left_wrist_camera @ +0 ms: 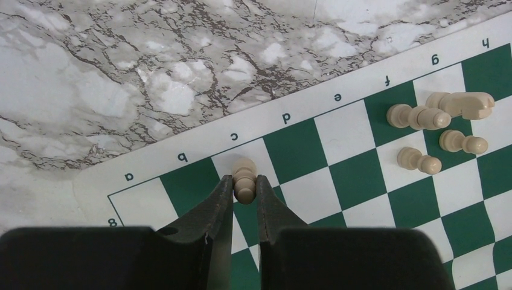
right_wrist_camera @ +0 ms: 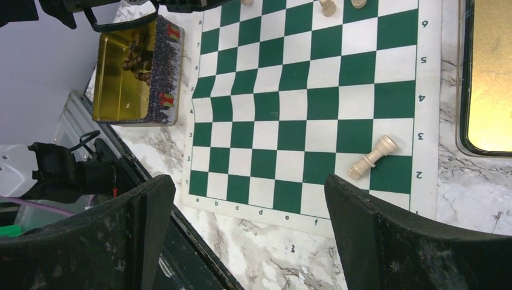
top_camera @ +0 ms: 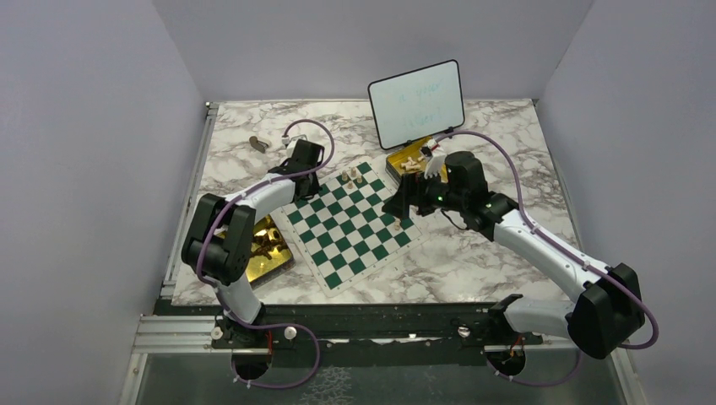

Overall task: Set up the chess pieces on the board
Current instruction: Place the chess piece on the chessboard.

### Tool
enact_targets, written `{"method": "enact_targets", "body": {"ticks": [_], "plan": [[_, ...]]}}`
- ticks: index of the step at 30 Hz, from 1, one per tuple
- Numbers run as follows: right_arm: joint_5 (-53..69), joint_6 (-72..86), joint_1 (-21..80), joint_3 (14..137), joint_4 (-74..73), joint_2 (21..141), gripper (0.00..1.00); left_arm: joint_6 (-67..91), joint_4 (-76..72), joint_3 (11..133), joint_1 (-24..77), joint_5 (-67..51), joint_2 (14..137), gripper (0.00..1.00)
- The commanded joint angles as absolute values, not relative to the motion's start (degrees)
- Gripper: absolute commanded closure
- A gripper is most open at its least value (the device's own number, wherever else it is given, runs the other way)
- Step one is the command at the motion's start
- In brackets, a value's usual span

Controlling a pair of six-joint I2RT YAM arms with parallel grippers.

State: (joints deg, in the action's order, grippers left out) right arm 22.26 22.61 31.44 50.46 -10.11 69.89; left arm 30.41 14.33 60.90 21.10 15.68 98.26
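The green and white board (top_camera: pixel 355 228) lies in the middle of the marble table. My left gripper (left_wrist_camera: pixel 244 181) is shut on a pale beige pawn (left_wrist_camera: pixel 244 171) over the c8 square near the board's far left corner (top_camera: pixel 306 187). Several beige pieces (left_wrist_camera: pixel 418 116) cluster around the f and g files (top_camera: pixel 350 177). My right gripper (right_wrist_camera: pixel 250 187) is open and empty above the board's near right edge (top_camera: pixel 398 207). One beige piece (right_wrist_camera: pixel 373 157) lies on its side near h2, just beyond my right finger.
A gold tin (top_camera: pixel 266 245) with dark brown pieces sits left of the board, also in the right wrist view (right_wrist_camera: pixel 130 72). A second gold tin (top_camera: pixel 409 160) with beige pieces stands behind the board below a small whiteboard (top_camera: pixel 416 103). A brown object (top_camera: pixel 258 143) lies at far left.
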Motion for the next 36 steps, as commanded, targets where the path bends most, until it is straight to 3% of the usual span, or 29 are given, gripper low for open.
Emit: {"method": "enact_targets", "body": {"ticks": [1,22,26,36], "plan": [[20.2,21.0,31.7,51.5,-12.3,69.3,0.0,31.4,14.8,62.4,21.3,14.2,99.4,0.87],[20.2,20.4,31.7,51.8,-12.9,71.3,0.0,31.6,15.7,63.2,21.6,13.1,102.0,0.82],[19.3,20.2,31.7,51.9,-13.7,71.2,0.0,31.8,16.1,63.2,21.6,12.8,101.7,0.7],[13.5,21.7,31.7,52.3,-17.2,70.2,0.0,30.4,20.7,68.3,21.6,10.4,95.7,0.57]]}}
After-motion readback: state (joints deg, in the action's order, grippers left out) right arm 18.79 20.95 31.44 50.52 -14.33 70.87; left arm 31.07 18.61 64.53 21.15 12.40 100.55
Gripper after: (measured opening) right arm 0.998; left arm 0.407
